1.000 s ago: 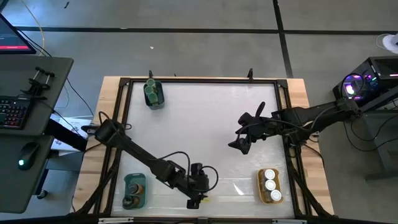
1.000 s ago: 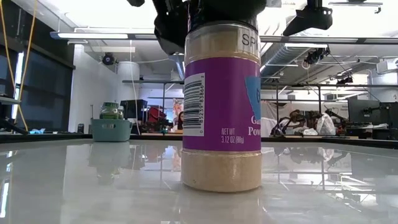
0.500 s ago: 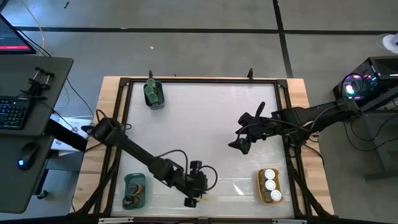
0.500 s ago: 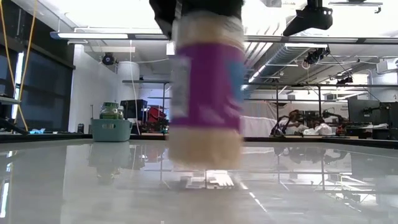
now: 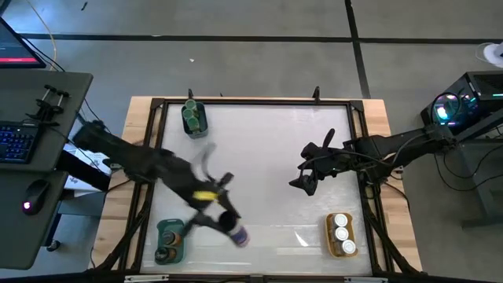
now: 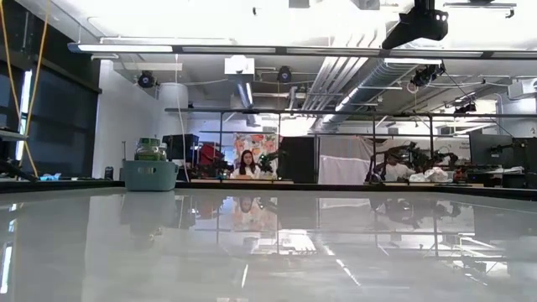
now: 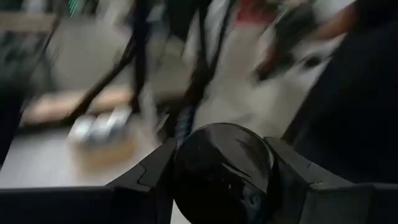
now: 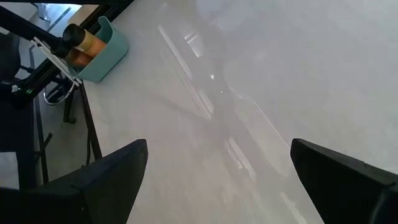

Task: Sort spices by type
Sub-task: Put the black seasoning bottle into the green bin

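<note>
My left gripper [image 5: 226, 222] hangs over the near-left part of the table, shut on a spice jar [image 5: 238, 234] with a purple label and a black lid [image 7: 224, 168]. A teal tray [image 5: 170, 240] at the near-left corner holds dark-lidded jars. Another teal tray [image 5: 194, 119] at the far left holds green-lidded jars. An orange tray [image 5: 341, 235] at the near right holds white-lidded jars. My right gripper [image 5: 302, 182] waits open above the table's right half. The held jar is out of the low view. My left gripper pinches the jar by its black lid [image 7: 221, 146], one finger [image 7: 149, 177] on each side of the round cap. The jar is lifted clear of the table and tilts, its purple-labelled body [image 5: 240, 236] reaching past the fingers toward the near edge.
A dark frame [image 5: 251, 101] runs around the white table top. The wide middle of the top between the three trays is bare. The near-left teal tray [image 8: 99, 53] also shows in the right wrist view. A desk with a keyboard [image 5: 16, 141] stands left of the table.
My left gripper has lifted the purple-labelled jar off the table near the near edge, up out of the low view. It has then swung quickly left with it, toward the near-left teal tray. The jar stood upright and now tilts.
</note>
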You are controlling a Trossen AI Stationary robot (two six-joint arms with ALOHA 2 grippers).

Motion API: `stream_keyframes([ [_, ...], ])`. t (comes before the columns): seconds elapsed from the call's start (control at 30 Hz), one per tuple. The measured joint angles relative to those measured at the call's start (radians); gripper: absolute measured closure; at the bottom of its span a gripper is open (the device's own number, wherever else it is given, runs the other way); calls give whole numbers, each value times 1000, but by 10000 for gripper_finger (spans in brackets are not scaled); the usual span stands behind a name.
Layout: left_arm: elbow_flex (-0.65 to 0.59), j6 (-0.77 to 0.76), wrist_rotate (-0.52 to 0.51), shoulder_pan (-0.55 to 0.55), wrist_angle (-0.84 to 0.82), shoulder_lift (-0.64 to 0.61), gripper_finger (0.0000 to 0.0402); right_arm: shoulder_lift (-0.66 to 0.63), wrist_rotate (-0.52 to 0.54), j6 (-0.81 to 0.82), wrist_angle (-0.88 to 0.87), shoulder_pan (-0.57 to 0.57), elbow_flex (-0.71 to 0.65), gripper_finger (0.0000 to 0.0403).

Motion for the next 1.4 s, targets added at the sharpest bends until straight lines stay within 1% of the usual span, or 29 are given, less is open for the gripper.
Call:
stream_keyframes([
  [0.1, 0, -10, 65, -39, 101, -73, 239, 0, 0, -6, -4, 0, 0, 11],
  [0.2, 1, -20, 123, -102, 176, -112, 239, 0, 0, -29, -4, 0, 0, 11],
  [0.33, 1, 0, 166, -218, 265, -112, 239, 0, 0, -29, -4, 0, 0, 11],
  [0.4, 1, 29, 167, -279, 297, -104, 239, 0, -1, -29, -4, 0, 0, 11],
  [0.47, 1, 64, 130, -327, 312, -95, 239, 0, -6, -26, -4, 0, 0, 11],
  [0.53, 0, 77, 55, -358, 300, -92, 239, 0, -9, -27, -4, 0, 0, 11],
  [0.63, 0, 47, -49, -364, 257, -93, 239, 0, -10, -27, -4, 0, 0, 11],
  [0.7, 0, -32, -151, -364, 158, -114, 239, 0, -10, -26, -4, 0, 0, 11],
  [0.77, 0, -157, -303, -361, -1, -151, 239, 0, -10, -26, -4, 0, 0, 11],
  [0.87, 2, -403, -546, -358, -294, -195, 239, 0, -10, -26, -4, 0, 0, 11],
  [0.9, 2, -491, -606, -357, -396, -199, 239, 0, -10, -26, -4, 0, 0, 11],
  [0.97, 1, -677, -673, -359, -582, -192, 239, 0, -10, -26, -4, 0, 0, 11],
  [1.07, 0, -955, -691, -373, -829, -148, 239, 0, -10, -26, -4, 0, 0, 11],
  [1.17, -25, -1168, -681, -397, -969, -77, 239, 0, -10, -40, -4, 0, 0, 11],
  [1.27, -49, -1308, -664, -430, -1005, -9, 239, 0, -9, -56, -4, 0, 0, 11],
  [1.4, -69, -1371, -642, -470, -1005, 86, 239, 0, 8, -78, -4, 0, 0, 11],
])
